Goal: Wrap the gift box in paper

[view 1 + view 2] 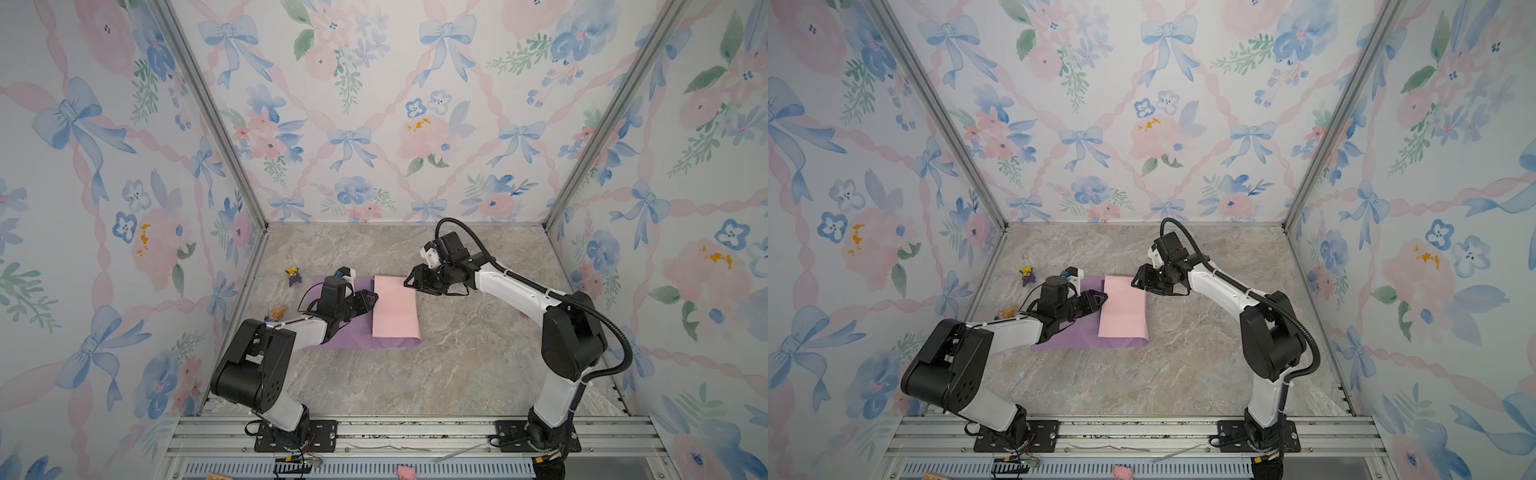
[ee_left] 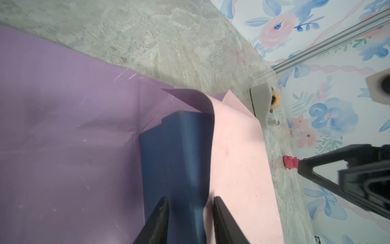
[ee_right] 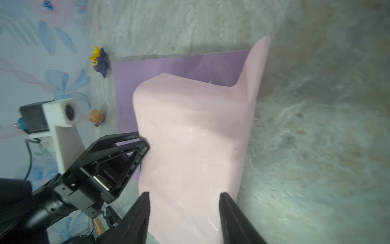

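The paper [image 1: 349, 334] lies lilac side up on the table, and its pale pink flap [image 1: 395, 307] is folded over the gift box. In both top views the flap hides the box. The left wrist view shows a navy strip of the gift box [image 2: 175, 158] bare between the lilac sheet [image 2: 69, 137] and the flap's edge [image 2: 236, 158]. My left gripper [image 2: 191, 200] is partly closed, its tips over that strip at the flap's left edge [image 1: 1105, 297]. My right gripper [image 3: 185, 196] is open at the flap's far right corner [image 1: 409, 281], its fingers above the pink flap [image 3: 194, 137].
A grey tape dispenser [image 2: 261, 105] stands just beyond the paper, with a small red lump [image 2: 289, 162] near it. Two small toys [image 1: 294, 275] [image 1: 276, 312] sit by the left wall. Enclosure walls close in three sides, and a metal rail [image 1: 415, 432] runs along the front.
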